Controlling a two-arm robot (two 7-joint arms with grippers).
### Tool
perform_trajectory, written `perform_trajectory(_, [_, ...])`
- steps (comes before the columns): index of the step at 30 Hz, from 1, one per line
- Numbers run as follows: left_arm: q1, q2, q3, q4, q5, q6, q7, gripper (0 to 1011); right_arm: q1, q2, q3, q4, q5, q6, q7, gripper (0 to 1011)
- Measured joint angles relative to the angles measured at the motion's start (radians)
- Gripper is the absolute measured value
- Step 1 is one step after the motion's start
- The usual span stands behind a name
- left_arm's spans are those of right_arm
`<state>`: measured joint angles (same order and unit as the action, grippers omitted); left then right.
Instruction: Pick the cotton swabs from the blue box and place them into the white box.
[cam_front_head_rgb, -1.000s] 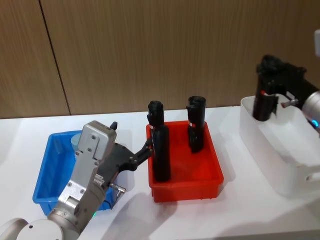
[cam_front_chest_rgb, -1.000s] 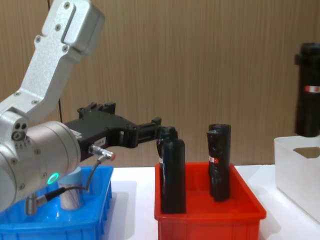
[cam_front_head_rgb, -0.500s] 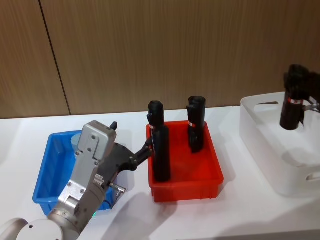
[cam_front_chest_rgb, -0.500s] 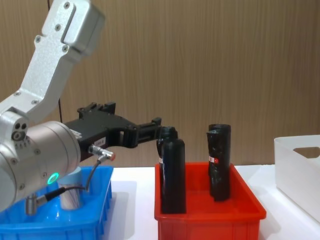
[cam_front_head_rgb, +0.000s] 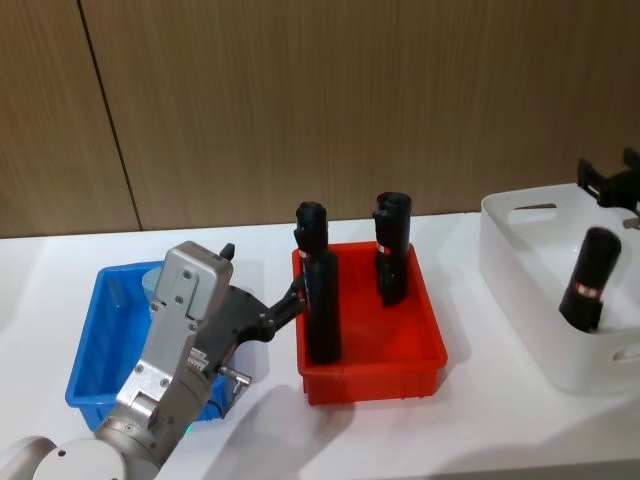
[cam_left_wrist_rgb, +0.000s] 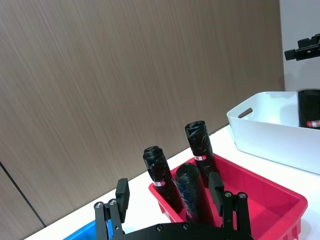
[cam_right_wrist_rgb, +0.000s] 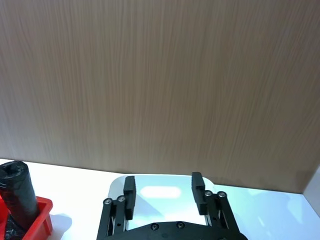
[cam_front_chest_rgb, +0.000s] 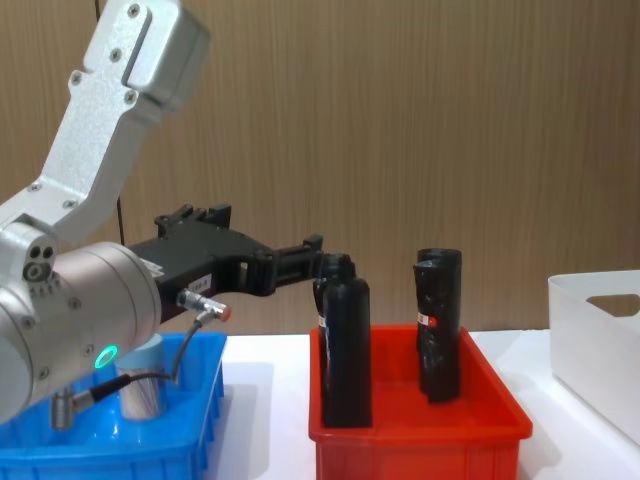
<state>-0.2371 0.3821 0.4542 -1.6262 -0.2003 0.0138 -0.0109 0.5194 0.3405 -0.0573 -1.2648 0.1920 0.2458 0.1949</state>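
The left gripper (cam_front_chest_rgb: 315, 252), spread and gripping nothing, is hanging over the blue box's (cam_front_head_rgb: 92, 350) inner edge, pointing toward the red bin (cam_front_head_rgb: 368, 340). The cotton swabs (cam_front_chest_rgb: 143, 382) are standing upright in the blue box, below and behind it, so the left arm is nearer. The right gripper (cam_right_wrist_rgb: 162, 191), spread and empty, is hovering above the white box (cam_front_head_rgb: 540, 300), well beyond the red bin, where a black roll of plastic bags is leaning.

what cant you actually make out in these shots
- Cotton swabs in the blue box: mostly hidden behind the left arm in the head and chest views, so their number is unclear.
- Black roll of plastic bags in the white box: its lower end is hidden by the box wall in the head view.
- Right gripper: cut off by the right edge in the head view.
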Motion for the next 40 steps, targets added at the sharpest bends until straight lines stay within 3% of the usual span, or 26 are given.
perform_trajectory(11, [0.0,0.0,0.0,0.0,0.0,0.0,0.0,1004,-0.001,0.003,0.005,0.005,0.001,-0.007,-0.004,992])
perform_trajectory(40, [0.0,0.0,0.0,0.0,0.0,0.0,0.0,1004,-0.005,0.005,0.008,0.005,0.0,-0.014,-0.006,1002])
